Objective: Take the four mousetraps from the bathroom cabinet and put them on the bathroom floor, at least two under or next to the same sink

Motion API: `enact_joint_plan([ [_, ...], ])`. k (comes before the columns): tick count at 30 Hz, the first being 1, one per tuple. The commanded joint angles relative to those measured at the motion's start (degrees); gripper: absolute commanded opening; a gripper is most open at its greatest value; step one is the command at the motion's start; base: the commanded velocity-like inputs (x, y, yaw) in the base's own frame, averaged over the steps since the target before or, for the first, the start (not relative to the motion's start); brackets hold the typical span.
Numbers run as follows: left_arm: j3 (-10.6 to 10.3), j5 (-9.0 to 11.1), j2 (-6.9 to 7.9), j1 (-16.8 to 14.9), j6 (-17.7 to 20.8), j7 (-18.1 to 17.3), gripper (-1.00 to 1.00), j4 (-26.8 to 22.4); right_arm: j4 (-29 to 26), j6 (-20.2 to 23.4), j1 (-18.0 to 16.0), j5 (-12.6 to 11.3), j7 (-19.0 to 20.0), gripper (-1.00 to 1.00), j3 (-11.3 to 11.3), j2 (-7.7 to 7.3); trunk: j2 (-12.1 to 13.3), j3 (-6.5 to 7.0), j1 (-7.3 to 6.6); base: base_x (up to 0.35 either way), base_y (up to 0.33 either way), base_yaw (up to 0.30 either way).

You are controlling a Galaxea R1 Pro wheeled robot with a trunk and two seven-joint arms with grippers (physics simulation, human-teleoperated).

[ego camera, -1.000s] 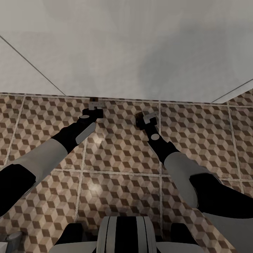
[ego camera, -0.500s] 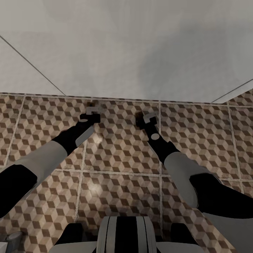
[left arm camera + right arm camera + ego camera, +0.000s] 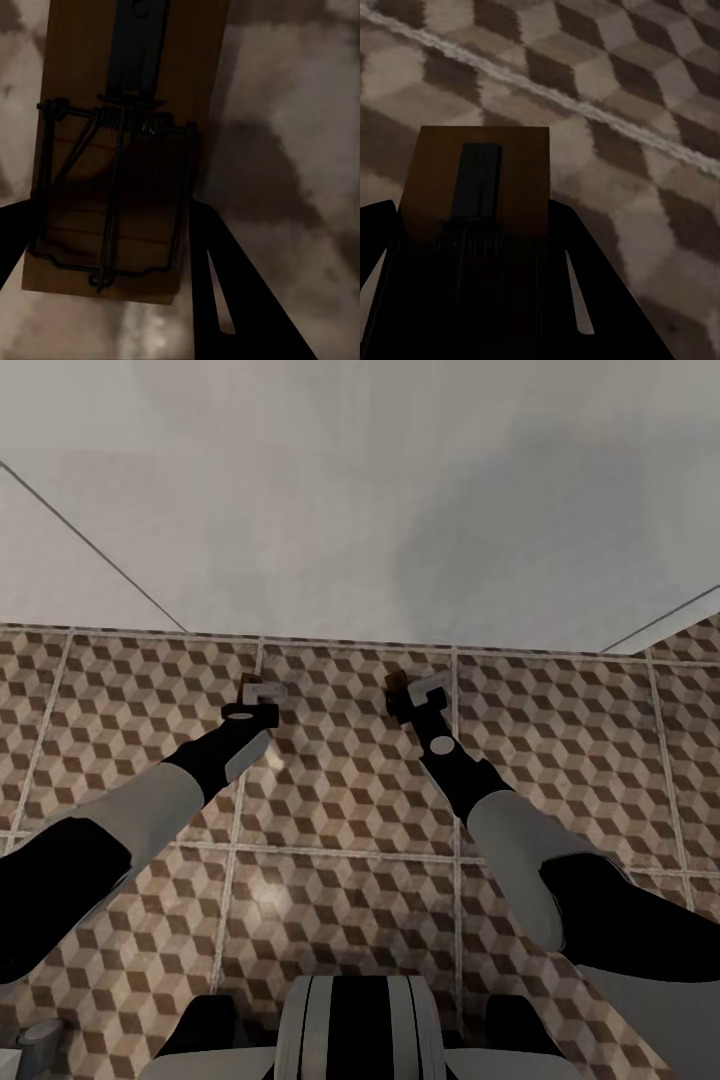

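left gripper: (image 3: 262, 688) at upper centre-left of the head view, low over the tiles; jaws closed in on a mousetrap (image 3: 124, 142), one dark finger (image 3: 232, 300) tight against the board's long edge, the other at the opposite edge.
left trap axis: board runs straight out from between the fingers, long axis along the gripper's reach, wire side facing the wrist camera; free end points toward the white surface ahead.
right gripper: (image 3: 415, 692) at upper centre of the head view; also clamped on a second mousetrap (image 3: 476, 180), fingers on both long edges, most of the board in shadow between them.
right trap axis: same, long axis along the fingers, free end out front short of a grout line (image 3: 585, 109).
height: both traps look close to the floor; contact itself I cannot tell.
which arm nearer: about level, left gripper a touch lower in frame; either could set down first, my guess.
surface: bathroom floor (image 3: 350, 830), cube-pattern tiles, flat and bare around both grippers, pale grout.
room: big white slab (image 3: 380, 500) fills the upper half of the head view, meeting the tile just beyond the grippers; sink underside or wall, cannot tell.
next move needs: likely lower the short way, open the jaws, boards flat.
risk: a trap dropped tilted may tip onto its edge.
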Motion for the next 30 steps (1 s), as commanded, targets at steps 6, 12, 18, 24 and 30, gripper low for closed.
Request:
enact_joint_plan([
  [6, -0.2, 1.5, 0.3, 0.8, -1.5, 0.4, -1.0, 0.0, -0.1, 0.1, 0.0, 0.4, -0.4, -1.0, 0.1, 0.0, 0.0, -0.04, 0.02, 0.0, 0.0, 0.0],
  [12, -0.1, 1.5, 0.39, 0.7, -1.8, 0.4, -1.0, -1.5, 0.0, 0.3, 0.0, 0.4, -0.3, -1.0, 0.1, 0.0, 0.0, -0.04, 0.02, 0.0, 0.0, 0.0],
  [18, 0.0, 1.5, 0.49, 0.5, -1.7, 0.5, -1.0, -3.5, 0.8, 0.6, 0.0, 0.5, -0.4, -1.0, 0.1, 0.0, 0.0, -0.04, 0.02, 0.0, 0.0, 0.0],
  [24, 0.1, 1.5, 0.59, 0.4, -1.2, 0.8, -1.0, -8.6, 2.0, 1.4, 0.0, 0.5, -0.3, -1.0, 0.0, 0.0, 0.0, -0.04, 0.02, 0.0, 0.0, 0.0],
  [30, 0.1, 1.5, 0.56, 0.3, -0.4, 0.9, -1.0, -9.9, 2.2, 3.8, 0.0, 0.4, -0.2, -1.0, -0.3, 0.0, 0.0, -0.04, 0.02, 0.0, 0.0, 0.0],
])
